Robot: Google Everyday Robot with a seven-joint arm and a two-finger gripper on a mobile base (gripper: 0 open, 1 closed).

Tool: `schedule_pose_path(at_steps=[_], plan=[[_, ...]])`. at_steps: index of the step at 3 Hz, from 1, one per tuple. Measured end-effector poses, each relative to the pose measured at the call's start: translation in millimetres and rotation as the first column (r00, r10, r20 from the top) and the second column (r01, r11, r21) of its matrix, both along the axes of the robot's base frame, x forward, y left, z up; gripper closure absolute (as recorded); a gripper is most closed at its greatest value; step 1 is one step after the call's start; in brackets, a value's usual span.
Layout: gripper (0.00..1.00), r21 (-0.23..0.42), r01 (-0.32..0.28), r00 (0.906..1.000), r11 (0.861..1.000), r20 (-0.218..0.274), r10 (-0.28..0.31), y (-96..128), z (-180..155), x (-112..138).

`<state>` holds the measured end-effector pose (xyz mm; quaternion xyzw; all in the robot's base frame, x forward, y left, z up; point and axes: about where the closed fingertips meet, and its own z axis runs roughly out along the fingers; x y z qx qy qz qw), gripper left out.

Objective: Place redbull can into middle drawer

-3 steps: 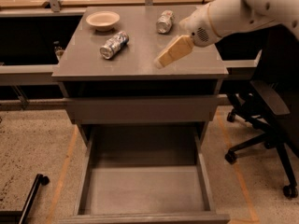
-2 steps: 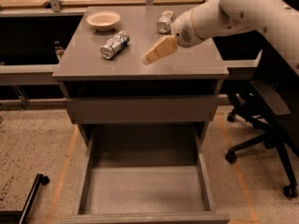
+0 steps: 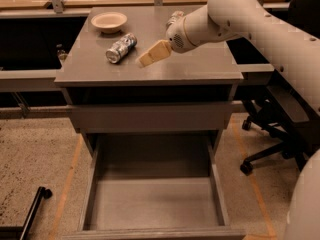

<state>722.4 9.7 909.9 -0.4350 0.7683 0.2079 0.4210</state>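
The redbull can [image 3: 121, 47], silver with blue patches, lies on its side on the grey cabinet top [image 3: 200, 66], in front of the bowl. My gripper [image 3: 150, 55] hovers just right of the can, a short gap away, tips pointing down-left toward it. It holds nothing that I can see. The middle drawer [image 3: 155, 201] is pulled out wide below, a long tray with a flat grey bottom and nothing in it.
A cream bowl [image 3: 108, 21] sits at the back left of the top. A paler can [image 3: 175, 17] lies behind my arm, mostly hidden. The drawer above [image 3: 150, 116] shows a flat shut front. An office chair [image 3: 280, 134] stands at the right.
My gripper has swung left across the cabinet top, from its right part to just beside the redbull can. The can, the bowl and the drawer have not moved.
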Motion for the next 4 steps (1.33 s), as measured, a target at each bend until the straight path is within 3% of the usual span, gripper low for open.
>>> schedule_pose_path(at_steps=[1, 4], plan=[[0.00, 0.033, 0.019, 0.9996, 0.999, -0.020, -0.018, 10, -7, 3], [0.00, 0.140, 0.014, 0.9991, 0.990, -0.042, -0.008, 97, -39, 50]])
